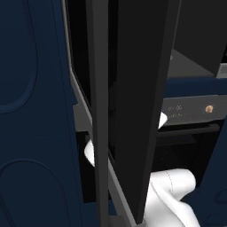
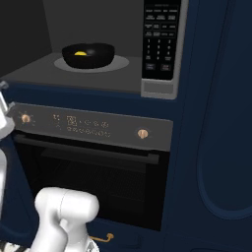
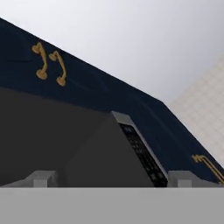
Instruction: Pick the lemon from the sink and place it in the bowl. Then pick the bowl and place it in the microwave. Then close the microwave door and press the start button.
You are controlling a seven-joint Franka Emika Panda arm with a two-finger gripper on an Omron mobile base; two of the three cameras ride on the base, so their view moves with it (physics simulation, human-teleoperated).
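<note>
The microwave (image 2: 162,83) stands open, its dark cavity above the oven. Inside it, the black bowl (image 2: 96,58) rests on the round turntable with the yellow lemon (image 2: 80,52) in it. The button panel (image 2: 160,39) is at the cavity's right. The microwave door (image 1: 128,111) is swung out and shows edge-on as a tall black panel in the left base view, with white parts of my arm behind it. In the hand view my gripper (image 3: 113,179) is open and holds nothing. It points up at the microwave's front, with the button panel (image 3: 142,153) just ahead.
Below the microwave is a black oven (image 2: 93,177) with brass knobs (image 2: 142,133) and a bar handle. Navy cabinet fronts (image 2: 221,123) flank both, and gold handles (image 3: 48,63) show on the cabinet above. My arm's white link (image 2: 64,211) rises in front of the oven.
</note>
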